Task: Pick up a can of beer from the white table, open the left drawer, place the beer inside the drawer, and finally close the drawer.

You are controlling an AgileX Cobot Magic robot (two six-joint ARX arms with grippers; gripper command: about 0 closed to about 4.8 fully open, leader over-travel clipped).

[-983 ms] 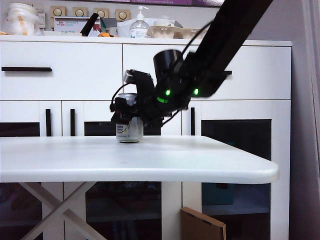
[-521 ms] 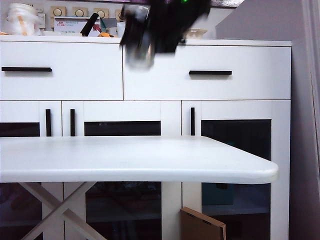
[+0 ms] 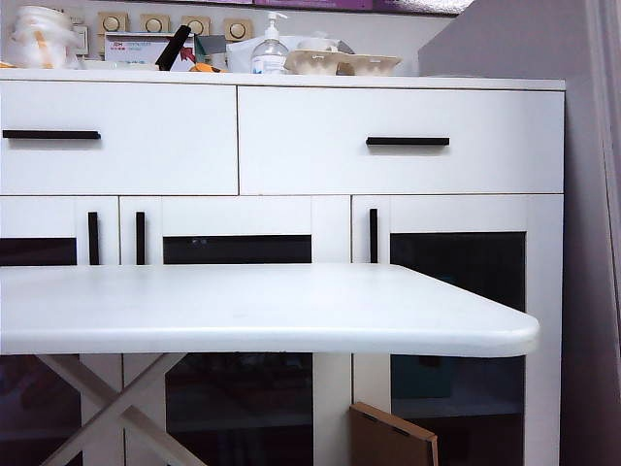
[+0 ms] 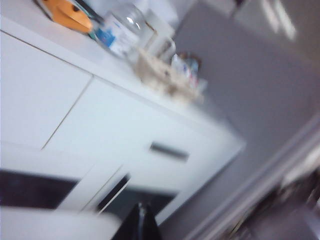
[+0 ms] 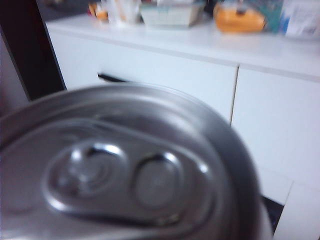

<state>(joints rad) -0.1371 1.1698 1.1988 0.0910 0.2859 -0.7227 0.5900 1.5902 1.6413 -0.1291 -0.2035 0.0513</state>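
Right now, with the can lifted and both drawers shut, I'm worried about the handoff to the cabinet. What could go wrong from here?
The can of beer fills the right wrist view, so the right end effector's grip cannot be checked; it could slip unnoticed. The left drawer is closed, and the left wrist view is blurred, so the shut left end effector may miss its thin black handle.

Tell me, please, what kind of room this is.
Probably a home-style dining or kitchen corner, perhaps a staged one. A large plain white table stands before a white cabinet with black handles and glass-paned doors, its top crowded with a clear pump bottle and containers.
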